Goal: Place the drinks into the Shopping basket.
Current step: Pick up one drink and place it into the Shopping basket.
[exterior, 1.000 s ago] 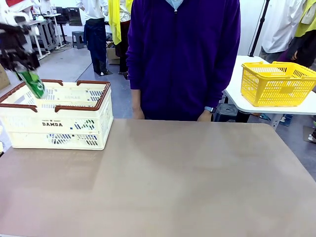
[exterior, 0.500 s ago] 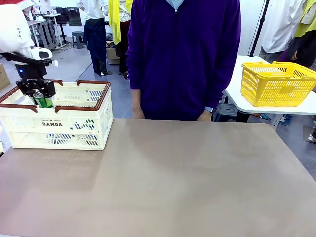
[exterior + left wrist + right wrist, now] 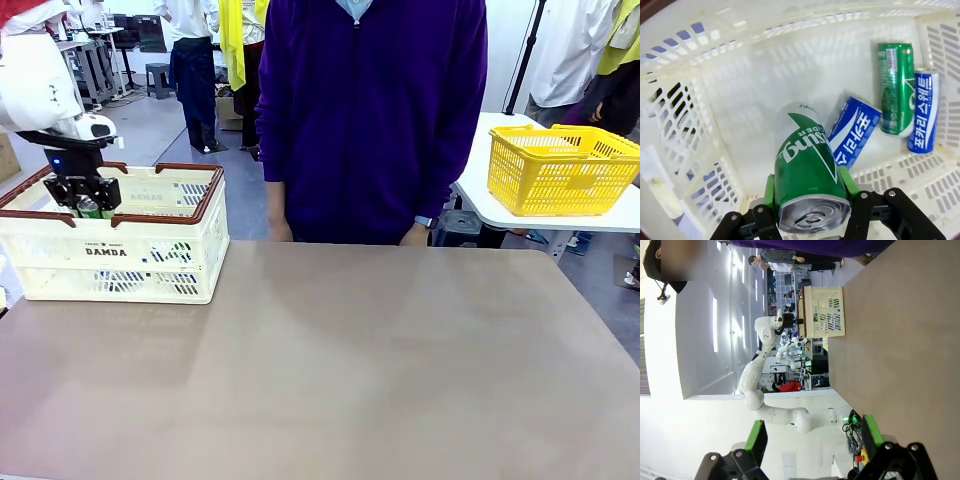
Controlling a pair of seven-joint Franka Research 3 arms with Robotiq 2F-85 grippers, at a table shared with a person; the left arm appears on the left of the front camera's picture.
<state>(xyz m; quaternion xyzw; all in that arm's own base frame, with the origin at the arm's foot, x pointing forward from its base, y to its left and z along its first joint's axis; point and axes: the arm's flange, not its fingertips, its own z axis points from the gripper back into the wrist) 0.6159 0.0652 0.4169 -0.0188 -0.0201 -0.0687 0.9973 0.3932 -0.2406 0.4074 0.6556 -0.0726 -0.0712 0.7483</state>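
Inside Shopping basket (image 3: 120, 250), left gripper (image 3: 810, 197) clamped on green can (image 3: 807, 170), right gripper (image 3: 812, 437) agape

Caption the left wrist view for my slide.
Left gripper holds a green can inside the crate, above three cans.
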